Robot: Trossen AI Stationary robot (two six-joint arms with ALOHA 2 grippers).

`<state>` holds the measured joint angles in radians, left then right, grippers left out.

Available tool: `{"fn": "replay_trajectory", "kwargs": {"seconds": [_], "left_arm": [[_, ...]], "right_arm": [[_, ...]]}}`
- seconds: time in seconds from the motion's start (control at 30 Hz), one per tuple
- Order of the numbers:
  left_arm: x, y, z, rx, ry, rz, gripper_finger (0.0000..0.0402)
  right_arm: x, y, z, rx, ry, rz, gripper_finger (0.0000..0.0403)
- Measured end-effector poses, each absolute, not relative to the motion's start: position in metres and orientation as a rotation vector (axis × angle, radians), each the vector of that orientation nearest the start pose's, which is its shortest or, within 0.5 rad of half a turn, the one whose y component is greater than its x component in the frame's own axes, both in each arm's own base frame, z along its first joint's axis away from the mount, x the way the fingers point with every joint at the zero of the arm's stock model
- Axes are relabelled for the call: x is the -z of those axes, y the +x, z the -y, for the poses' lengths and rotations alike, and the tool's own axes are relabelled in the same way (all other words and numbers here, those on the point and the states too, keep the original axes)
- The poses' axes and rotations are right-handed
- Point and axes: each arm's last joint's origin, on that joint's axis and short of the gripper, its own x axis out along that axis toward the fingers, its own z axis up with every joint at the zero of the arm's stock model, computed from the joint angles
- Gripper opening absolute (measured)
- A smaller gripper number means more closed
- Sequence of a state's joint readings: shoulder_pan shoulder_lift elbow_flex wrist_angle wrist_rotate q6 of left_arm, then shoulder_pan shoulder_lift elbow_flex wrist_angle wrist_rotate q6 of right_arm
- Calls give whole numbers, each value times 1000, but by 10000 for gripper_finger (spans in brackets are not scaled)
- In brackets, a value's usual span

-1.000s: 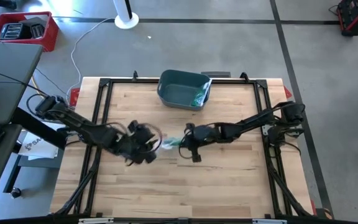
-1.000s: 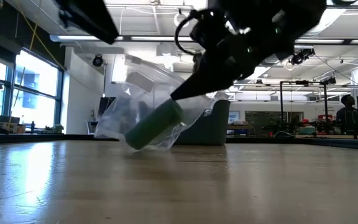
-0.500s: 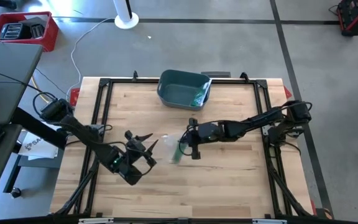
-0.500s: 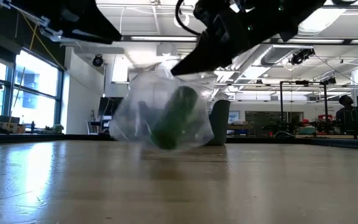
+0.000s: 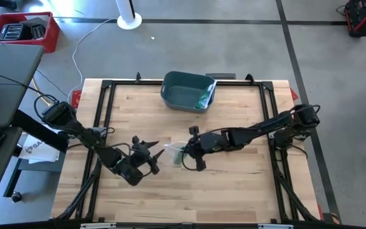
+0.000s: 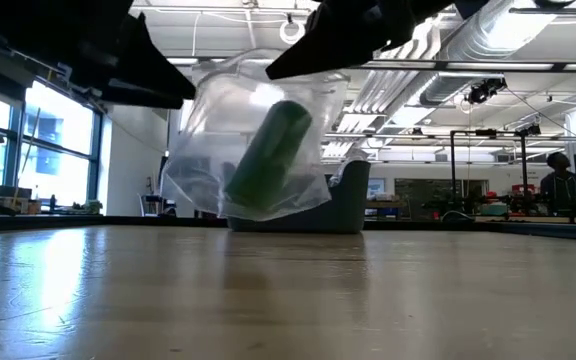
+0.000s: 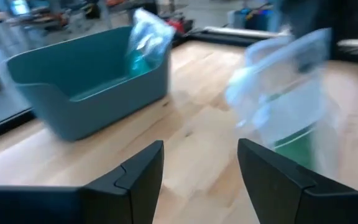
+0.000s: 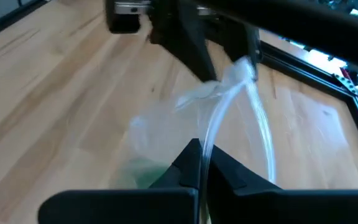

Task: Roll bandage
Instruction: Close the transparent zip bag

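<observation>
A clear plastic bag (image 6: 253,150) with a green bandage roll (image 6: 268,160) inside hangs over the middle of the table. My right gripper (image 5: 188,153) is shut on its top. The roll (image 8: 140,172) stands tilted in the bag's lower part. My left gripper (image 5: 150,154) stands open just left of the bag and touches nothing; in its wrist view the bag (image 7: 284,93) is beyond its fingers (image 7: 143,174). My right gripper pinches the bag's upper edge (image 8: 209,144) between its two shut fingers, coming from the table's right and slanting down. The bag hangs below the fingers, clear of the table, with the roll leaning inside it.
A teal bin (image 5: 188,91) stands at the table's far middle with another clear bag (image 7: 145,37) against its rim. A black frame (image 5: 107,95) runs around the tabletop. Bare wood lies near the front edge.
My right gripper has risen with the bag, which now hangs clear of the table; the roll inside has tipped from lying slanted to nearly upright. My left gripper has sunk lower and opened.
</observation>
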<state>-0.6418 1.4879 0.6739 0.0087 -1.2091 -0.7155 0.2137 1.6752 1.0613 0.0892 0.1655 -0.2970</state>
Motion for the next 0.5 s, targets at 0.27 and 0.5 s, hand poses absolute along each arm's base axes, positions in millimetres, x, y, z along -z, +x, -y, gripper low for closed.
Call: {"fn": "replay_trajectory", "kwargs": {"seconds": [0.27, 0.5], "left_arm": [[-179, 229, 138, -441, -39, -118, 201], [-180, 228, 131, -384, -76, -61, 155]], "right_arm": [[-228, 358, -75, -121, -388, -544, 0], [-226, 357, -74, -102, -377, -577, 0]]}}
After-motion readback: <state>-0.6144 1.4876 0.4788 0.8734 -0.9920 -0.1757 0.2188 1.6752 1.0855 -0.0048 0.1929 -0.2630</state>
